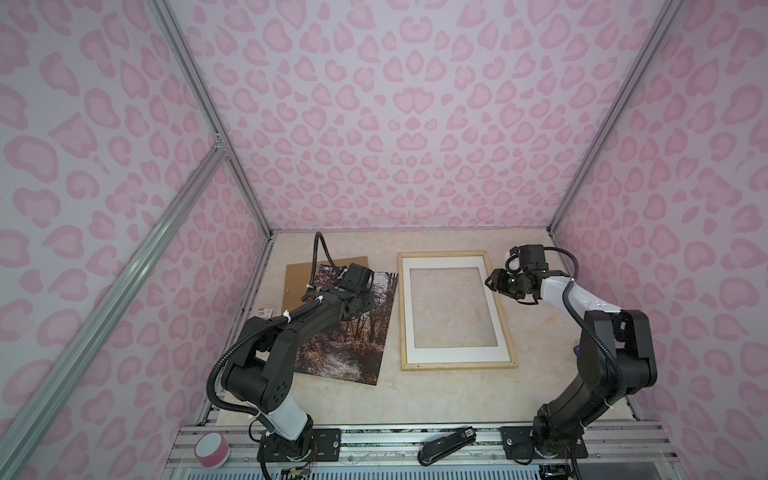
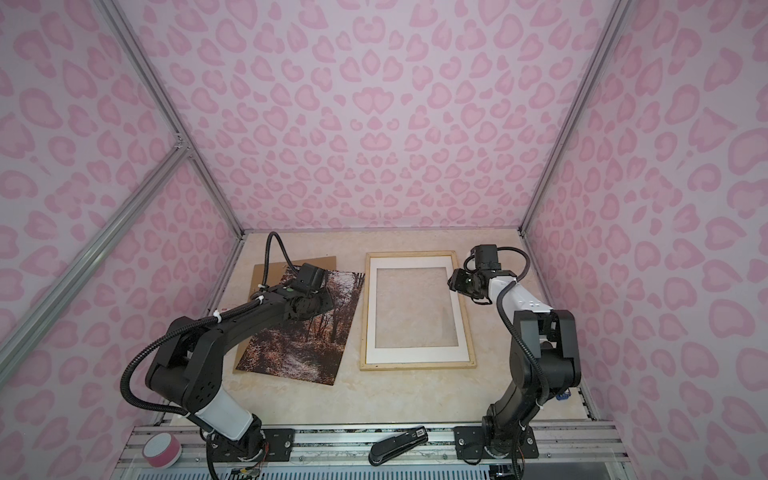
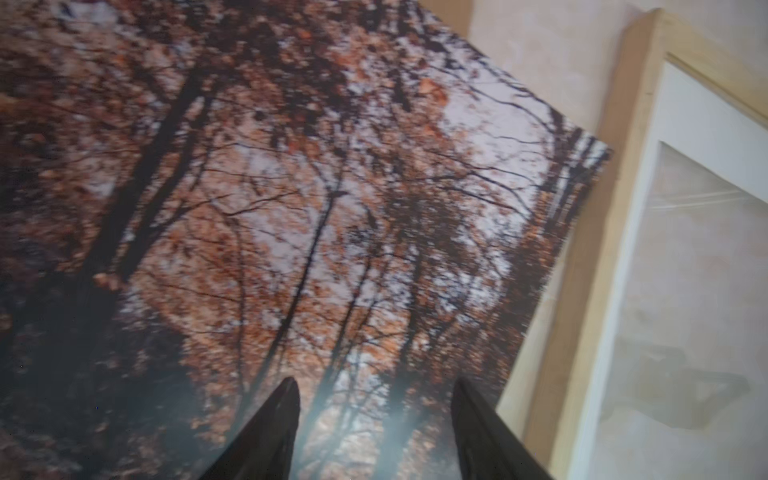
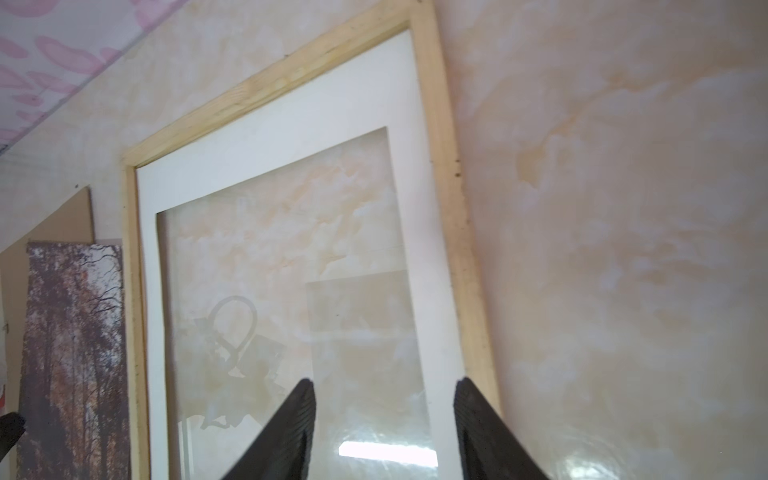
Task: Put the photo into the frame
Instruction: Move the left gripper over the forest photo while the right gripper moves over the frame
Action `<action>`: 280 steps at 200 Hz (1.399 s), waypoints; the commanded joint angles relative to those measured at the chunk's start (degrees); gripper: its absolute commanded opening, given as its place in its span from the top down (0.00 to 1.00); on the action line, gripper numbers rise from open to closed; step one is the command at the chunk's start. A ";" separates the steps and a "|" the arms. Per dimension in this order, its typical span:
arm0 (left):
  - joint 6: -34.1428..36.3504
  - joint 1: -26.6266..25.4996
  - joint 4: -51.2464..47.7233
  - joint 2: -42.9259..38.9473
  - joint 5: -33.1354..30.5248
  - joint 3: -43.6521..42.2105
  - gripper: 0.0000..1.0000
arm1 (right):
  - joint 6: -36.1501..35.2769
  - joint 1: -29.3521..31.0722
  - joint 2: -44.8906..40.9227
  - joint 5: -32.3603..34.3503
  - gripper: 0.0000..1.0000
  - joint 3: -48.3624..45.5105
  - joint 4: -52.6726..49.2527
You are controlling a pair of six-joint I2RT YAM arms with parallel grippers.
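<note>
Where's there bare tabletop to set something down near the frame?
Widest: the table strip between the frame, the photo and the front rail. Also right of the frame, before the right arm. Crowded left: photo overlaps the brown board.

Photo [image 1: 353, 340]: autumn forest in brown-orange, dark trunks, pale grey-white sky. Frame [image 1: 457, 366]: pale natural wood; mat [image 1: 453, 354]: plain white; board [image 1: 297, 282]: plain brown; stapler [image 1: 446, 448]: black. Surface [image 1: 415, 399]: cream with beige marbling; walls [image 1: 374, 124]: pale lilac-white, patterned with pink leopard-style spots.
</note>
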 commanded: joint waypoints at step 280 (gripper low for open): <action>-0.98 3.67 1.83 0.29 4.64 -7.78 0.41 | 16.95 35.38 28.06 4.84 0.37 19.79 6.14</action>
